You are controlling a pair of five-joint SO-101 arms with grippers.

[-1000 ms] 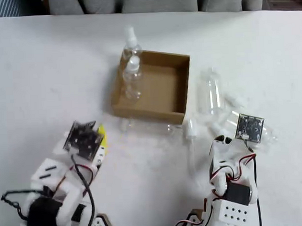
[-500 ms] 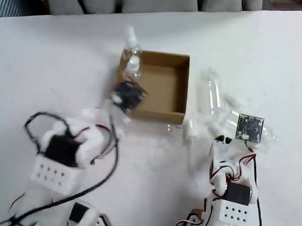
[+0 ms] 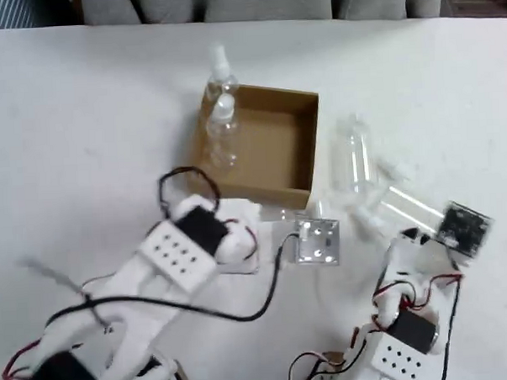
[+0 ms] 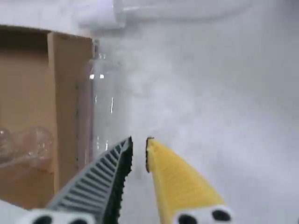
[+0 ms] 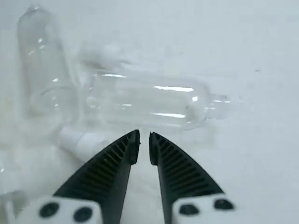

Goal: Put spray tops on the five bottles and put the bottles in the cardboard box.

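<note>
Cardboard box (image 3: 273, 151) unmoved, left pincer (image 4: 139, 145) swung rightward

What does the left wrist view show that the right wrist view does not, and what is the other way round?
Left wrist view: the brown cardboard box, a clear plastic bottle inside it, a second clear bottle along its outer wall, and the grey-and-yellow left gripper. Right wrist view: the black right gripper, a clear topless bottle lying on its side, and a loose white spray top. Both: the white table, and fingers almost together, holding nothing.
</note>
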